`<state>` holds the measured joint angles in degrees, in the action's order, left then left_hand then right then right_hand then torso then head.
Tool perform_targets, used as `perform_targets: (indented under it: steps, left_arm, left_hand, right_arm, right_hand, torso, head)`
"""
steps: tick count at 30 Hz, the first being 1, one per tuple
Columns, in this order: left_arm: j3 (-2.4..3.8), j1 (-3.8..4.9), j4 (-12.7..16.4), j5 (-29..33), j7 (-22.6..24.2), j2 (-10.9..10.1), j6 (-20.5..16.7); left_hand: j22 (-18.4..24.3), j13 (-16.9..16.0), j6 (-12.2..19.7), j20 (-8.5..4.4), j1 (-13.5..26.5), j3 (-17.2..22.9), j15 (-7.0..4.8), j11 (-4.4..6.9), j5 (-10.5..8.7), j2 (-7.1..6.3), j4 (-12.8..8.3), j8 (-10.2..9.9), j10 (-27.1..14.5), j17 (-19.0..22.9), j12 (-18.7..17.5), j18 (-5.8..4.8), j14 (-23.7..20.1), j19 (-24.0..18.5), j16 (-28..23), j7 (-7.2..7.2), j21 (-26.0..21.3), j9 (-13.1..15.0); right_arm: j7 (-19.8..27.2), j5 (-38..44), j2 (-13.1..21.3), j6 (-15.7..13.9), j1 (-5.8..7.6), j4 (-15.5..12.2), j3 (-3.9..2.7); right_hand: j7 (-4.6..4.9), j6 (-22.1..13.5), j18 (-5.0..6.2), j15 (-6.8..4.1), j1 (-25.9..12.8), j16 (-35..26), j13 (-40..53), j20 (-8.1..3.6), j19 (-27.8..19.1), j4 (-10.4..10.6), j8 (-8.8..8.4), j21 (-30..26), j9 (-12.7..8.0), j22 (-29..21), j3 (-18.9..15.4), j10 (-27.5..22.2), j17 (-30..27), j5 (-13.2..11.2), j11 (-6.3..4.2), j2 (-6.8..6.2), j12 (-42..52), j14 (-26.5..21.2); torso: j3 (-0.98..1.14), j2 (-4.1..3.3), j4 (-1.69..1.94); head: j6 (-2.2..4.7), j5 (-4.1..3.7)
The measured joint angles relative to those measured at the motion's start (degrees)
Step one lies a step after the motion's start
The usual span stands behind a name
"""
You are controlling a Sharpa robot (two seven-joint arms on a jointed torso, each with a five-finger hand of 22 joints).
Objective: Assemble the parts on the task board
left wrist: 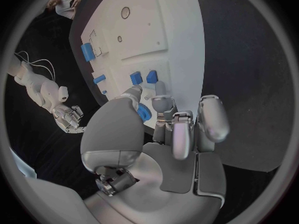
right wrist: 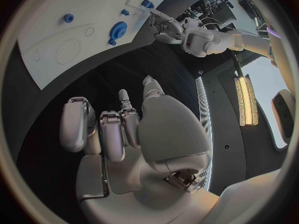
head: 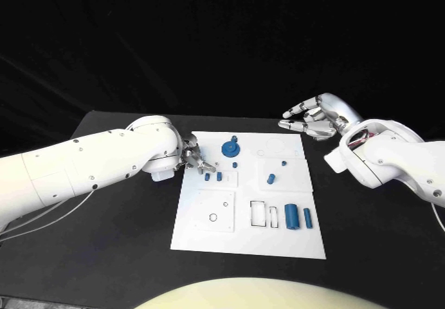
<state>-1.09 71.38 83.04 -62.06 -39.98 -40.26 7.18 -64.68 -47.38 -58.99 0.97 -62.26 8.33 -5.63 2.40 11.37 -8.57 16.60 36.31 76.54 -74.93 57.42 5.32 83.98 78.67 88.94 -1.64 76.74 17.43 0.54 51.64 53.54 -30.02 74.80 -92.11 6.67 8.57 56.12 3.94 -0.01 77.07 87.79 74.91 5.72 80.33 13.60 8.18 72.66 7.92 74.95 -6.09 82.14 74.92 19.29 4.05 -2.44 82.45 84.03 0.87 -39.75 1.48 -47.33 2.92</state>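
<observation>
The white task board (head: 250, 238) lies mid-table. On its far part a blue gear (head: 231, 150) sits, with small blue parts (head: 220, 174) just nearer and two more (head: 271, 178) toward the middle. Two blue cylinders (head: 291, 216) stand side by side at the near right. My left hand (head: 197, 161) hovers at the board's left edge, fingers loosely bent, holding nothing. In the left wrist view that hand (left wrist: 174, 129) has its thumb over the gear (left wrist: 145, 112). My right hand (head: 314, 119) hangs beyond the far right corner and holds nothing (right wrist: 124, 129).
Outlined slots (head: 264, 214) and a square recess with a hole (head: 216, 212) mark the board's near half. Black table (head: 111, 238) surrounds the board on all sides. The left forearm (head: 92, 167) crosses the table's left part.
</observation>
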Motion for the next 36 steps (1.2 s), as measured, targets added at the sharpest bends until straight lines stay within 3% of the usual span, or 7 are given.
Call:
perform_targets:
  steps: [4, 7, 9, 12, 19, 26, 36]
  left_arm:
    - [0.29, 0.04, 0.58, 1.09, 0.48, -0.83, -2.94]
    - [0.36, 0.05, 0.99, 1.89, 1.61, -1.22, -5.15]
    - [0.4, 0.06, 1.34, 2.6, 3.58, -1.48, -7.47]
    - [0.36, 0.06, 1.71, 3.24, 7.78, -1.54, -11.04]
    - [-0.51, -0.4, 1.92, 0.45, 20.35, -0.15, -18.39]
    - [-1.08, -1.49, 0.41, -8.25, 28.76, 1.75, -22.11]
    - [-1.75, -2.51, -2.53, -18.53, 32.91, 4.65, -22.58]
  left_hand:
    - [5.49, 7.41, 2.68, 0.59, -1.95, -3.41, 0.75, -0.9, 0.0, 1.41, 0.06, -0.1, -4.45, 0.0, -5.89, 0.36, -0.05, -2.7, -2.45, -0.84, -3.62, -0.39]
    - [16.08, 11.51, 6.01, 1.37, -4.49, -4.7, 1.78, -2.16, 0.0, 2.29, -0.01, -0.95, -9.11, 1.1, -9.66, 2.7, -0.14, -8.29, -7.67, -2.2, -10.74, -0.85]
    - [24.27, 12.69, 8.43, 1.94, -6.44, -4.92, 2.98, -3.28, 0.0, 2.72, -0.1, -1.52, -12.1, 5.35, -11.08, 4.06, -1.66, -12.9, -11.99, -3.34, -16.92, -1.3]
    - [30.34, 14.63, 11.11, 3.05, -10.92, -4.99, 4.41, -4.82, 0.0, 2.81, -0.25, -2.49, -16.55, 14.87, -13.24, 4.06, -7.03, -16.74, -19.71, -5.28, -23.09, -2.37]
    - [34.55, 22.5, 13.41, 4.52, -23.48, -1.7, 5.95, -6.61, 0.0, 1.25, -3.86, -7.04, -22.94, 28.59, -21.38, 4.96, -14.57, -18.11, -30.72, -6.47, -29.3, -6.48]
    - [35.45, 29.04, 10.43, 4.61, -25.64, -0.67, 5.69, -6.61, 0.0, -0.62, -3.6, -11.56, -22.24, 27.87, -26.4, 4.96, -12.57, -15.86, -28.38, -6.14, -30.28, -9.95]
    - [34.1, 34.19, 7.36, 4.5, -25.32, -0.97, 5.94, -6.61, 0.0, -1.54, -2.76, -15.3, -21.49, 24.12, -30.57, 4.96, -9.4, -14.41, -22.37, -5.37, -28.11, -12.23]
  right_arm:
    - [0.01, 0.0, 0.0, 0.0, 0.0, 0.04, 0.0]
    - [0.03, 0.0, 0.0, -0.01, 0.0, 0.08, 0.0]
    - [0.04, 0.0, 0.0, -0.01, 0.0, 0.12, 0.0]
    - [0.05, 0.0, 0.02, -0.02, 0.0, 0.17, 0.0]
    - [0.09, -0.01, 0.04, -0.03, -0.06, 0.29, 0.0]
    - [0.13, -0.04, 0.05, -0.02, -0.12, 0.18, 0.0]
    - [0.16, -0.05, 0.08, -0.02, -0.14, 0.06, 0.0]
  right_hand:
    - [0.0, 0.0, 0.0, 0.0, 0.0, 0.0, 0.0, 0.0, 0.0, 0.0, 0.0, -0.3, 0.0, 0.0, 0.0, 0.0, 0.0, 0.0, 0.0, 0.0, 0.0, 0.0]
    - [0.0, 0.0, 0.0, 0.0, 0.0, 0.0, 0.0, 0.0, 0.0, -0.08, 0.0, -0.3, 0.0, 0.0, -0.08, -0.01, 0.0, 0.0, -0.01, 0.0, 0.0, 0.0]
    - [0.0, 0.0, 0.0, 0.0, 0.0, 0.0, 0.0, 0.0, 0.0, -0.15, 0.0, -0.3, 0.0, 0.0, -0.15, -0.21, 0.0, 0.0, -0.21, 0.0, 0.0, 0.0]
    - [0.0, 0.0, 0.0, 0.0, -0.14, -0.18, 0.0, 0.0, 0.0, -0.15, 0.0, -0.68, 0.0, 0.0, -0.15, -0.21, -0.01, 0.0, -0.21, 0.14, -0.26, 0.0]
    - [0.0, 0.0, 0.0, 0.0, -0.24, -0.23, 0.01, -0.2, -0.2, 0.01, 0.0, -0.9, 0.0, -0.01, -0.31, -0.4, -0.01, 0.23, -0.4, 0.24, -0.6, 0.0]
    - [0.0, 0.0, 0.0, 0.0, -0.24, -0.23, 0.01, -0.2, -0.2, 0.01, 0.0, -0.9, 0.0, -0.01, -0.31, -0.4, -0.01, 0.23, -0.4, 0.24, -0.6, 0.0]
    - [0.0, 0.0, 0.01, 0.0, -0.24, -0.57, 0.0, -0.2, -0.2, 0.01, 0.0, -1.24, 0.0, -0.02, -0.31, -0.4, -0.01, 0.23, -0.4, 0.24, -0.6, 0.0]
  torso:
    - [0.0, 0.0, 0.01]
    - [0.0, 0.0, 0.0]
    - [0.0, 0.0, 0.0]
    - [0.0, -0.01, -0.03]
    - [-0.03, -0.08, -0.01]
    - [-0.03, -0.1, -0.07]
    - [-0.01, -0.13, -0.07]
  head:
    - [0.13, -0.1]
    - [0.2, -0.19]
    - [0.27, -0.26]
    - [0.51, -0.42]
    - [1.09, -1.05]
    - [1.29, -1.25]
    - [1.39, -1.68]
